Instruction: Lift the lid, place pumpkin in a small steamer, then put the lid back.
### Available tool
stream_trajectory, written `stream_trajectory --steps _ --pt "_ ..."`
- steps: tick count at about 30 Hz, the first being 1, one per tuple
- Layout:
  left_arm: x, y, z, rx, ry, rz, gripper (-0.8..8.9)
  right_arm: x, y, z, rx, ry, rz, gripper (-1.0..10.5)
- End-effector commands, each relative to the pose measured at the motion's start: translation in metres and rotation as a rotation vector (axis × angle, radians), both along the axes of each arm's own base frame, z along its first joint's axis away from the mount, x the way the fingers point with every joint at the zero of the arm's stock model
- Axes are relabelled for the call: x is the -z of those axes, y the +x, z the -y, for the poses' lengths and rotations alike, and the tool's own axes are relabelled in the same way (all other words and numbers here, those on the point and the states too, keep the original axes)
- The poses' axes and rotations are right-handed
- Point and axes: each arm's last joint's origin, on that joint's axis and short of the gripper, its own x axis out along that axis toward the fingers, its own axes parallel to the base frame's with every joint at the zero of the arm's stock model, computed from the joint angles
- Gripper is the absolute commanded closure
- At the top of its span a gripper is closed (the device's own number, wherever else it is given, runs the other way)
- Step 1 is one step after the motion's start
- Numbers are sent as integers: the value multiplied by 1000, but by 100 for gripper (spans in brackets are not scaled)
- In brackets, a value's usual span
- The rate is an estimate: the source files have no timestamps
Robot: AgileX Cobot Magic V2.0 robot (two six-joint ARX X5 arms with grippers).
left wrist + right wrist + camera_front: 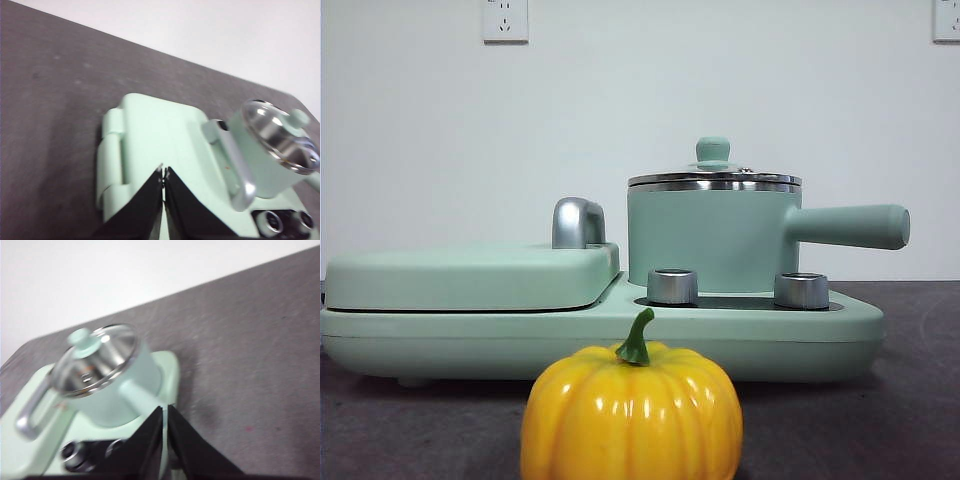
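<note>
Lid: seated flat on the small steamer, knob up, untouched; through the glass in the right wrist view the pot looks empty, no pumpkin inside
Small steamer: stands on the base behind the two steel knobs, long handle pointing away from the griddle cover
Pumpkin: on the table, in front of the base, well apart from the pot, stem up; not seen in either wrist view
Left gripper: jaws pressed together w/ only a hairline gap, nothing held; held out in front of the griddle cover, pot off to one side
Right gripper: jaws closed tip to tip, empty; held out in front of the steamer's handle side, lid in plain sight
Front view: neither arm shows, both are moving outside its view
Progress: nothing done yet – lid on, pumpkin out, no contact anywhere
Left to do: lift lid by the knob, set or hold it aside, pick pumpkin, drop it in the pot, lid back on
Next, as I judge: right gripper is nearer the knob, must open before coming down on it
Risk: knob is small & smooth, glass lid could tilt or slip; pumpkin is glossy, only a bit narrower than the pot
</note>
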Motion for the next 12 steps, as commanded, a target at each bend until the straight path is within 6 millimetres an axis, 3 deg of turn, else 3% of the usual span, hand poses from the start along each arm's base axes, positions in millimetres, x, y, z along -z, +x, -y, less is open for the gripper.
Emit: stream_trajectory --steps 1,7,12 --pt "-26 7 4 103 44 32 806 -24 -4 -2 -75 -26 32 934" --pt "-59 20 13 320 -1 44 806 -61 -5 -7 -270 -32 55 934" --pt "-76 24 19 457 19 68 806 -77 -1 -10 -408 -80 59 934"
